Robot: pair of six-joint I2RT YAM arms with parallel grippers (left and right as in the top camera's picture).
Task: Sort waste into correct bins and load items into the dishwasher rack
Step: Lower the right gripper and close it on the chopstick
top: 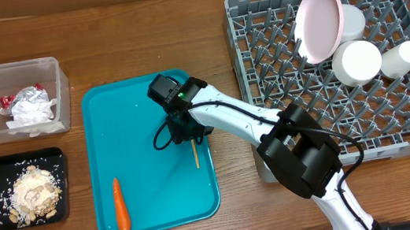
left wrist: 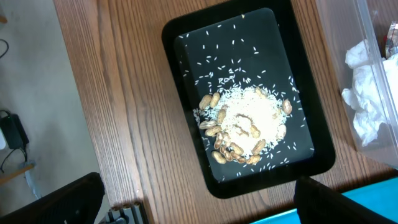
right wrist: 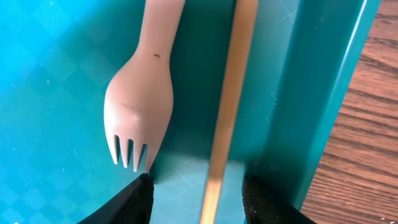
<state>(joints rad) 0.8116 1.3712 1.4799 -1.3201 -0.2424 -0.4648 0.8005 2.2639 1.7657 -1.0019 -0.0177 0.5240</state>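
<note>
Dark fingers (right wrist: 134, 202) of my right pincer (right wrist: 198, 200) stand half open, holding nothing, straddling a wooden stick (right wrist: 231, 93). The white fork (right wrist: 140, 106) lies just beside that stick on the teal tray (right wrist: 50, 74), tines toward me, handle running straight away. My left pincer (left wrist: 199, 210), wide open, hangs well apart over the black tray (left wrist: 193, 81).

White fork (right wrist: 138, 112), handle off-frame.

Stick (right wrist: 231, 93) tight between utensil (right wrist: 140, 106) and tray wall (right wrist: 317, 93).
</note>
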